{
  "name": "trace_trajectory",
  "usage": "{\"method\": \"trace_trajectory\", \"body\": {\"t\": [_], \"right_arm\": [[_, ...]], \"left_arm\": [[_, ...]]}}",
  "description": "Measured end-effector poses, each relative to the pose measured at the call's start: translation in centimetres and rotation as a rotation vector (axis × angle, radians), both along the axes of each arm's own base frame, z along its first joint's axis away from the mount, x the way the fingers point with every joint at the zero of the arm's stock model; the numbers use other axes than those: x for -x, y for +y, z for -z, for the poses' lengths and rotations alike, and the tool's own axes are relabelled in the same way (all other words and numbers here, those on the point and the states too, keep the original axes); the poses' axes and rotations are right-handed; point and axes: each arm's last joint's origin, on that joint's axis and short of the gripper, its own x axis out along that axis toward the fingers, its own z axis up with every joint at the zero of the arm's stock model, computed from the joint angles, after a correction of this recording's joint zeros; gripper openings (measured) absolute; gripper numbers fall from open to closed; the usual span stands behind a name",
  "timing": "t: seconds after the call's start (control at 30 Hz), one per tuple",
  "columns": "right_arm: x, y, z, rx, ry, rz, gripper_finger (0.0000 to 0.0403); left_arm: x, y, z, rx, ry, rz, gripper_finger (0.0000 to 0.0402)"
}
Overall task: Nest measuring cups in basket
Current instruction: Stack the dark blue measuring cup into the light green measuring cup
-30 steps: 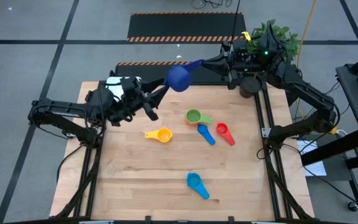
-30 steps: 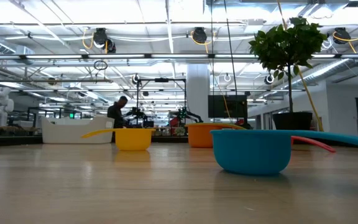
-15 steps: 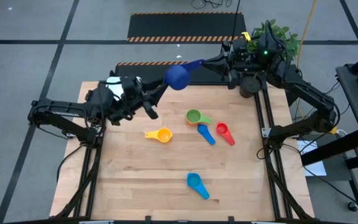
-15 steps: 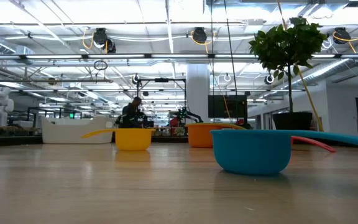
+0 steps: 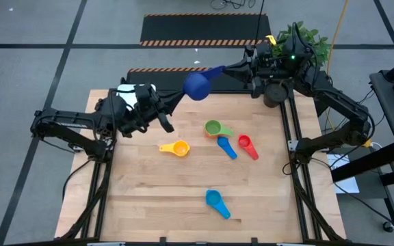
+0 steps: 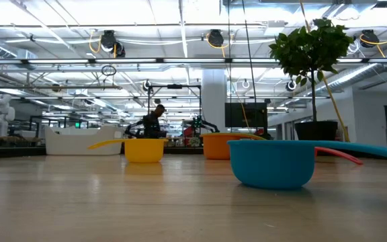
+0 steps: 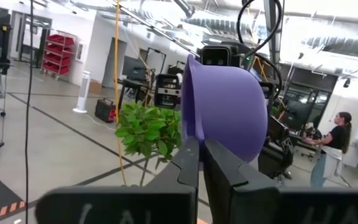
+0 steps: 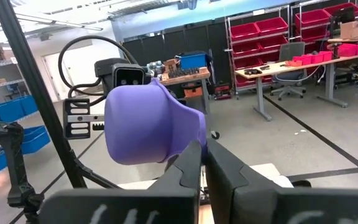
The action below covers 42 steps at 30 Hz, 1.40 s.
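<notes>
- left gripper reaches from the worktop's left side up to the dark blue cup, held in the air above the far edge; in the left wrist view its black jaws are pressed together on the cup's rim, a smooth rounded plastic bowl that looks violet there.
- basket, white plastic with low walls, sits at the far left; in the high view the left arm hides most of it, and only a white patch shows.
- worktop is pale wood in jointed strips.
- yellow cup lies left of centre, open side up, its flat handle pointing left.
- green cup sits near the middle; it is nested in an orange cup, whose bowl shows plainly in the low view.
- a lighter blue cup lies just beside the green one, with the red cup to its right.
- another lighter blue cup lies alone near the front edge; in the low view it fills the foreground and hides much behind it.
- right gripper comes in from the far right corner, jaws pinching the dark blue cup's flat handle.
- a leafy potted plant stands behind the right arm.
- no readable writing; a person shows small in the room beyond.
</notes>
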Motion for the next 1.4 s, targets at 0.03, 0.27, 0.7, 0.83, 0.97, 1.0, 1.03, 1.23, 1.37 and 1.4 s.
{"method": "trace_trajectory", "body": {"t": [0.03, 0.27, 0.7, 0.83, 0.97, 1.0, 1.03, 1.23, 1.37, 1.4], "right_arm": [[0.0, 0.0, 0.0, -0.002, 0.004, 0.0, 0.0], [0.1, 0.1, 0.1, -0.008, 0.014, -0.002, 0.0013], [1.0, 0.7, -0.2, 0.01, 0.015, -0.127, 0.0151], [1.0, 0.8, -0.2, 0.032, 0.014, -0.131, 0.0145], [1.0, 1.0, -0.2, 0.07, 0.01, -0.131, 0.0111], [0.9, 1.0, -0.2, 0.073, 0.012, -0.132, 0.01], [0.9, 1.0, -0.2, 0.072, 0.015, -0.132, 0.0088], [0.9, 1.0, 0.3, 0.073, 0.055, -0.132, 0.0009], [0.8, 1.3, 0.4, 0.1, 0.066, -0.117, 0.0006], [0.9, 1.4, 0.4, 0.112, 0.066, -0.106, 0.0004]], "left_arm": [[0.0, 0.0, 0.0, 0.0, 0.0, 0.0, 0.0011], [0.0, 0.0, 0.2, -0.007, 0.023, 0.002, 0.0007], [-0.1, -0.7, 0.3, -0.143, 0.088, 0.038, 0.0004], [-0.1, -0.7, 0.3, -0.146, 0.09, 0.039, 0.0003], [-0.1, -0.7, 0.4, -0.147, 0.104, 0.04, 0.0003], [-0.2, -0.7, 0.4, -0.147, 0.105, 0.04, 0.0004], [-0.1, -0.7, 0.4, -0.147, 0.104, 0.04, 0.0004], [-0.2, -0.7, 0.4, -0.158, 0.11, 0.037, 0.0004], [-0.2, -0.7, 0.5, -0.134, 0.107, 0.032, 0.0031], [-0.1, -0.7, 0.5, -0.125, 0.111, 0.01, 0.0044]]}}
